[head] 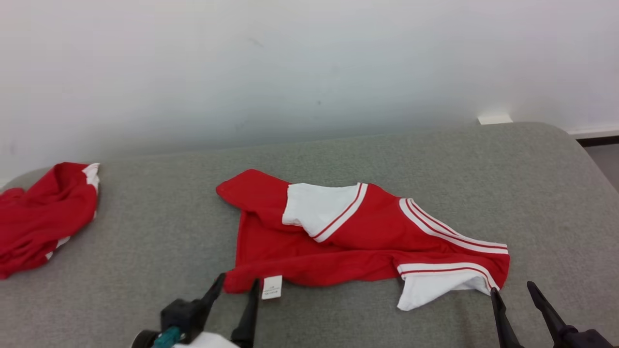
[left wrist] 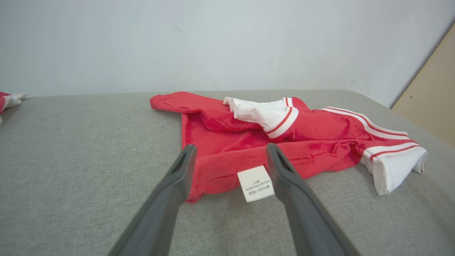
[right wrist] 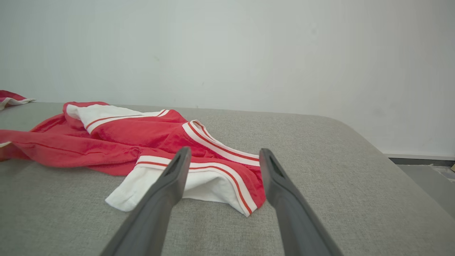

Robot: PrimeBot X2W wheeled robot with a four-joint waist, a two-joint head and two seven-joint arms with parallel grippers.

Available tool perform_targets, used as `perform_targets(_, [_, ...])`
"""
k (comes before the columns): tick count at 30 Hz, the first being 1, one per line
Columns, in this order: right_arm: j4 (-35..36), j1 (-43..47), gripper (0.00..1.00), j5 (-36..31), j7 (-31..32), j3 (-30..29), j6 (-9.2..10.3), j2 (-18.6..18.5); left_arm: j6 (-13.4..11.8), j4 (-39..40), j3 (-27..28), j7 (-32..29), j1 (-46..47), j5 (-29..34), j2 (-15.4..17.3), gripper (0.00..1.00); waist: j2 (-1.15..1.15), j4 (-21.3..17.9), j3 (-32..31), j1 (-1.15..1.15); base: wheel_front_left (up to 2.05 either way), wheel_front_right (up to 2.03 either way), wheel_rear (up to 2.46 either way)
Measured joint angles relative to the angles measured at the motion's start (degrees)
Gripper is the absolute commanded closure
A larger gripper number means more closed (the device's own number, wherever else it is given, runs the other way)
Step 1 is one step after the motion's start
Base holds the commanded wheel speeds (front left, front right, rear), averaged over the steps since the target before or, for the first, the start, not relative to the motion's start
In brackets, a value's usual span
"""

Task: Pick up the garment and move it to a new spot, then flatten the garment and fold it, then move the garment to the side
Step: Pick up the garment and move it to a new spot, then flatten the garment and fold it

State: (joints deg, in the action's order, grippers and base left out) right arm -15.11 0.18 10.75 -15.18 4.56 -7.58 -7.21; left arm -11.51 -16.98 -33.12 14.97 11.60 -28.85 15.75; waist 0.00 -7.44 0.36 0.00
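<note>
At the near edge of the gray table, the left gripper stands wide open. Its two dark fingers straddle the garment's near left corner, and the white label lies between them. Nothing is pinched, and I cannot tell whether the tips touch the cloth.

To the right, the right gripper is also wide open and holds nothing. One finger sits just at the near right corner, where a white panel with red stripes folds under. The other finger is out over bare table.

Beyond the fingers, the red and white garment lies across the middle of the table. It is spread out lengthwise but rumpled, with a red flap doubled over along the front and a white part turned up near the middle. Further off, at the far left of the table, a second red garment sits bunched up, well apart from the first. The pale wall rises behind.

As I judge it, the garment is laid out in a working spot but is neither flat nor folded. The grippers look placed to take the two near corners and pull them smooth. Flattening, folding and the move to the side are all left to do.
</note>
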Motion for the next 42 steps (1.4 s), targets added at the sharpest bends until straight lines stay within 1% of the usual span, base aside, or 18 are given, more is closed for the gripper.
perform_targets(2, [0.09, 0.29, 0.00, -0.02, 0.00, -0.33, 0.00, -0.01, -0.92, 2.55, 2.85, 0.03, -2.59, 0.65, -0.22, 0.00, 0.00, 0.73, -0.36, 0.00, 0.00, 0.00, 0.00])
perform_targets(4, [0.10, 0.84, 0.00, -0.09, 0.00, -0.53, 0.00, -0.02, -1.67, 4.98, 6.21, 0.11, -5.02, 2.55, -0.54, 0.00, 0.00, 1.25, -0.70, 0.00, 0.00, 0.00, 0.00])
perform_targets(6, [0.05, 1.29, 0.00, -0.11, 0.00, -0.74, 0.00, -0.01, -1.60, 6.78, 9.01, 0.15, -8.03, 4.33, -1.22, 0.00, 0.00, 1.60, -1.04, 0.00, 0.00, 0.00, 0.00])
perform_targets(8, [0.04, 1.67, 0.00, -0.14, 0.00, -0.86, 0.00, 0.02, -1.36, 8.03, 11.82, 0.15, -11.29, 5.82, -2.68, 0.00, 0.00, 1.83, -1.37, 0.00, 0.00, 0.00, 0.00])
perform_targets(13, [-0.29, 2.88, 0.00, -0.16, 0.00, -1.76, 0.00, 0.12, 1.18, 10.13, 17.75, 0.15, -17.12, 9.72, -5.77, 0.00, 0.00, 2.03, -2.17, 0.00, 0.00, 0.00, 0.00])
perform_targets(19, [-0.27, 3.69, 0.00, -0.24, 0.00, -2.55, 0.00, 0.41, 5.06, 11.32, 23.30, 0.15, -20.40, 13.94, -9.14, 0.00, 0.00, 2.49, -2.65, 0.00, 0.00, 0.00, 0.00])
perform_targets(26, [-0.27, 3.74, 0.00, -0.53, 0.00, -2.09, 0.00, 1.15, 8.47, 11.21, 26.98, 0.15, -20.81, 17.15, -11.31, 0.00, 0.00, 2.80, -2.54, 0.00, 0.00, 0.00, 0.00])
perform_targets(32, [-0.38, 3.58, 0.00, -0.53, 0.00, -1.38, 0.00, 1.18, 10.28, 10.71, 28.74, 0.15, -20.72, 18.33, -12.22, 0.00, 0.00, 2.28, -2.59, 0.00, 0.00, 0.00, 0.00])
perform_targets(36, [-0.41, 3.46, 0.00, -0.49, 0.00, -1.13, 0.00, 0.91, 11.36, 10.31, 28.96, 0.15, -19.92, 18.71, -12.62, 0.00, 0.00, 1.54, -2.55, 0.00, 0.00, 0.00, 0.00])
perform_targets(39, [-0.40, 3.27, 0.00, -0.31, 0.00, -0.71, 0.00, 0.55, 13.21, 7.79, 27.99, 0.16, -18.10, 17.93, -12.74, 0.00, 0.00, 0.90, -2.38, 0.00, 0.00, 0.00, 0.00])
perform_targets(42, [-0.38, 2.69, 0.00, -0.16, 0.00, -0.02, 0.00, 0.32, 14.60, 1.56, 27.09, -0.89, -15.64, 13.93, -12.92, 0.00, 0.00, 0.07, -2.11, 0.00, 0.00, 0.00, 0.00])
